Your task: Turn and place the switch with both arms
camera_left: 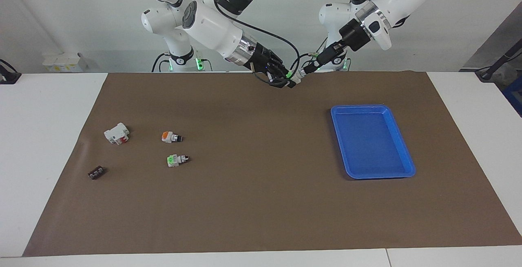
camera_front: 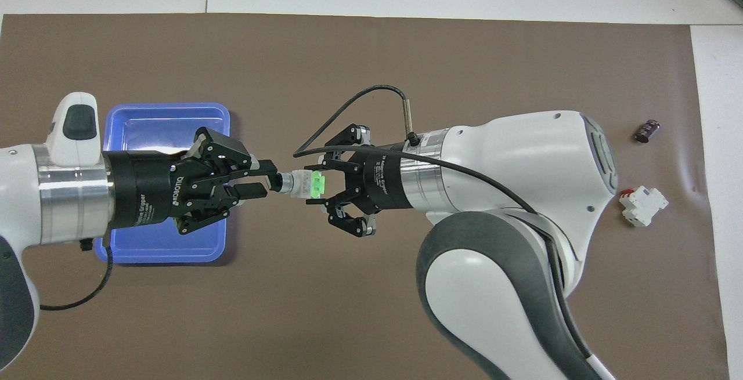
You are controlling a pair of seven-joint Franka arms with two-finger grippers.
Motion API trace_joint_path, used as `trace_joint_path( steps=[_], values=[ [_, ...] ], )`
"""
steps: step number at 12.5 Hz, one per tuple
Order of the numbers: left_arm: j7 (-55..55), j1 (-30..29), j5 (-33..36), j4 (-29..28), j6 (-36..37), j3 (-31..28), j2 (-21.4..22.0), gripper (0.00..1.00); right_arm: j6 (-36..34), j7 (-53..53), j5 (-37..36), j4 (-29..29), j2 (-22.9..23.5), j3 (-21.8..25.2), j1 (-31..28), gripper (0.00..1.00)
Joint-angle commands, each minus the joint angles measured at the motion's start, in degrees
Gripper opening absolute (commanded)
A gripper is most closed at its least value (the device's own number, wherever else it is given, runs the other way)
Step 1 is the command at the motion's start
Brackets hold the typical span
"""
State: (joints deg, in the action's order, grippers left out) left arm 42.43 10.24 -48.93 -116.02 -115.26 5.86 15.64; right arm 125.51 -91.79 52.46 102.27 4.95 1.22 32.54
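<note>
The switch [camera_front: 302, 184] hangs tilted in the air between the two grippers, over the brown mat midway along the table. My right gripper [camera_front: 321, 185] is shut on its pale green cap end. Its black knob points at my left gripper [camera_front: 270, 178], whose fingers stand a little apart with their tips right at the knob's end. In the facing view the switch [camera_left: 294, 80] shows as a small pale piece between the right gripper [camera_left: 290, 80] and the left gripper [camera_left: 304, 71].
A blue tray [camera_left: 333, 124] lies toward the left arm's end, partly under the left wrist in the overhead view [camera_front: 165, 107]. Toward the right arm's end lie an orange-capped switch [camera_left: 170, 137], another green-capped switch [camera_left: 176, 160], a white block with red parts [camera_left: 116, 133] and a small dark part [camera_left: 96, 173].
</note>
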Motion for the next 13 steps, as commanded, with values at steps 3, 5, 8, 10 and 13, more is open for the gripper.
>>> trace_joint_path(
  steps=[3,5,8,10,13],
  values=[
    [-4.63,0.39,-0.37,-1.93,-1.72,-0.41,1.58,0.36,-0.17,-1.02,0.19,-0.23,-0.29,-0.25,-0.46,0.00],
    [-6.82,0.30,-0.37,-2.02,-1.45,-0.33,1.32,0.36,-0.17,-1.02,0.19,-0.23,-0.29,-0.25,-0.37,0.00],
    [-7.71,0.56,-0.20,-1.49,-1.80,-0.33,0.36,0.36,-0.26,-1.02,0.19,-0.23,-0.29,-0.25,-0.46,0.00],
    [-7.98,0.57,-0.20,-1.31,-1.98,-0.33,0.27,0.34,-0.09,-1.02,0.19,-0.23,-0.29,-0.25,-0.37,0.00],
    [-7.98,0.65,-0.20,-0.70,-1.89,-0.33,-0.09,0.30,0.18,-1.11,0.19,-0.05,-0.29,-0.25,-0.20,0.00]
  ],
)
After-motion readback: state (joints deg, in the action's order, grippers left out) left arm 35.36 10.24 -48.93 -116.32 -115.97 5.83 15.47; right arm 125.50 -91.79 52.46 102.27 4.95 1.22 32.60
